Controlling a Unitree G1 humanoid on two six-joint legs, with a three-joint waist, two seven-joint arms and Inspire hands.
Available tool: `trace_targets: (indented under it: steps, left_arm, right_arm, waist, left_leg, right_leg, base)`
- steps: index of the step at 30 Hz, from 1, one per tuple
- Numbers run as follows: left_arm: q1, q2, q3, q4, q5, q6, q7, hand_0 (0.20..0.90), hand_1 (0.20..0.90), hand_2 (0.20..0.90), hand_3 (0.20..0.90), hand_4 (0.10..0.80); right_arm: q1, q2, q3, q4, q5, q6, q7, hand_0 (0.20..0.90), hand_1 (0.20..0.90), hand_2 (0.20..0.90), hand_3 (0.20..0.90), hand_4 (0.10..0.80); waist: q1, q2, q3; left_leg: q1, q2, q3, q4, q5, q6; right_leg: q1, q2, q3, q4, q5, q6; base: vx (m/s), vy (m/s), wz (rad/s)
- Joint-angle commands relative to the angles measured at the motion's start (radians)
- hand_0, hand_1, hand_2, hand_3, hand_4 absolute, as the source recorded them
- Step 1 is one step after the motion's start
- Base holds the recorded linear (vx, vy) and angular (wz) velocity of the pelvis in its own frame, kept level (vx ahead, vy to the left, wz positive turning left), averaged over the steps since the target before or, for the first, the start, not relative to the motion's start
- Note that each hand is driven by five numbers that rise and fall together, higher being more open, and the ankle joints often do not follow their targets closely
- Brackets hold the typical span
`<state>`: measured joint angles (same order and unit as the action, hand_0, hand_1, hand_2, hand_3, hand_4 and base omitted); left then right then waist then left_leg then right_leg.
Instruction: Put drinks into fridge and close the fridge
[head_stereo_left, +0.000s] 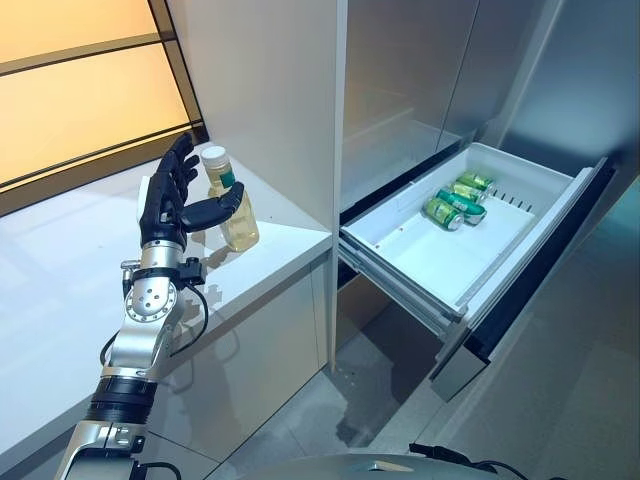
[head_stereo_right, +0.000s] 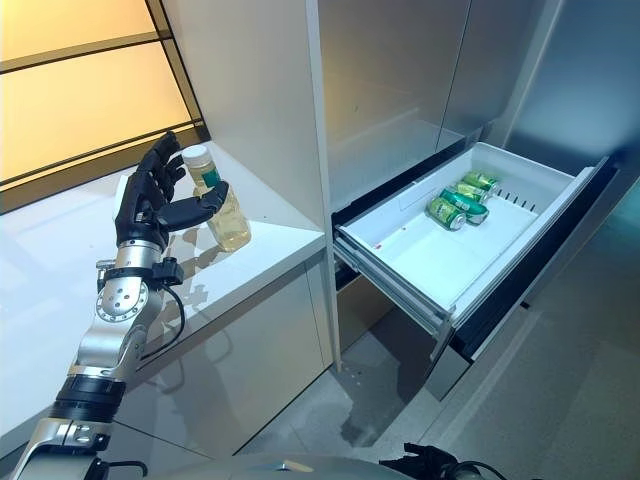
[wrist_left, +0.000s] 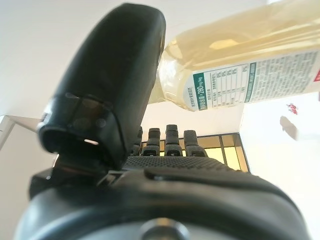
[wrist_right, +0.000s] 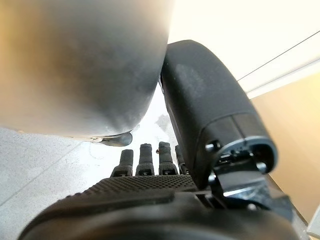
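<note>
Bottle (head_stereo_left: 229, 205): a clear bottle of pale yellow drink with a white cap is stood upright on the white counter (head_stereo_left: 60, 290), near the front edge and close to the tall white panel (head_stereo_left: 270, 100).

Left hand (head_stereo_left: 172, 200): it is raised beside the bottle, fingers held nearly straight and spread upward behind it, the thumb (head_stereo_left: 222, 208) stretched across the bottle's front. Nothing is gripped; in the left wrist view the bottle (wrist_left: 240, 65) is seen past the thumb and the fingers are uncurled.

Right hand (wrist_right: 150, 200): shown only in its own wrist view, fingers straight, nothing held, a rounded grey surface close above it.

Drawer (head_stereo_left: 520, 235): a white fridge drawer is pulled fully out, its front rim reaching toward the floor space on the right.

Cans (head_stereo_left: 458, 200): four green cans are laid on their sides in the drawer's far part, close together. The near part of the drawer is bare.

Counter edge: the corner is met by the panel just right of the bottle; the drawer's near corner lies below and beside it.

Floor (head_stereo_left: 320, 410): open grey floor is seen between counter front and drawer.
</note>
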<state>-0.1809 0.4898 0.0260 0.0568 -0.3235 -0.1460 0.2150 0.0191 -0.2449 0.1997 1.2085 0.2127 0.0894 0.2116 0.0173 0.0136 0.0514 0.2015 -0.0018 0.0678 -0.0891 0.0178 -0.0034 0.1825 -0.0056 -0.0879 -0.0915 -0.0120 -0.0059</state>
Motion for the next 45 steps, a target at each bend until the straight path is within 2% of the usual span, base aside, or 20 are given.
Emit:
trace_targets:
  steps: [1,38,45]
  left_arm:
    - [-0.103,0.044,-0.003,0.002,0.005,-0.049,0.009,0.9,0.9,0.9,0.9,0.8]
    - [-0.214,0.069,-0.038,0.198,0.012,-0.038,0.07,0.9,0.9,0.9,0.9,0.8]
    - [-0.227,0.071,-0.034,0.217,-0.027,-0.077,0.081,0.9,0.9,0.9,0.9,0.8]
  right_arm:
    - [-0.009,0.001,0.024,0.027,-0.038,0.003,0.023,0.9,0.9,0.9,0.9,0.8]
    - [0.006,-0.007,0.034,0.013,-0.053,0.009,0.021,0.9,0.9,0.9,0.9,0.8]
    - [0.008,-0.008,0.033,0.015,-0.053,0.008,0.021,0.9,0.9,0.9,0.9,0.8]
  waist:
    - [-0.027,-0.009,-0.015]
    - [-0.08,-0.006,-0.021]
    - [-0.085,-0.008,-0.023]
  left_leg:
    - [-0.012,-0.015,0.0,0.002,-0.069,0.024]
    - [0.005,-0.022,0.043,0.006,-0.083,0.035]
    - [0.006,-0.022,0.046,0.007,-0.084,0.036]
  right_leg:
    - [-0.019,-0.028,-0.028,0.054,-0.018,0.064]
    - [-0.031,-0.024,0.015,0.074,-0.021,0.071]
    - [-0.033,-0.023,0.018,0.077,-0.022,0.072]
  base:
    - [0.0,0.0,0.0]
    - [0.009,0.001,-0.03]
    - [0.0,0.0,0.0]
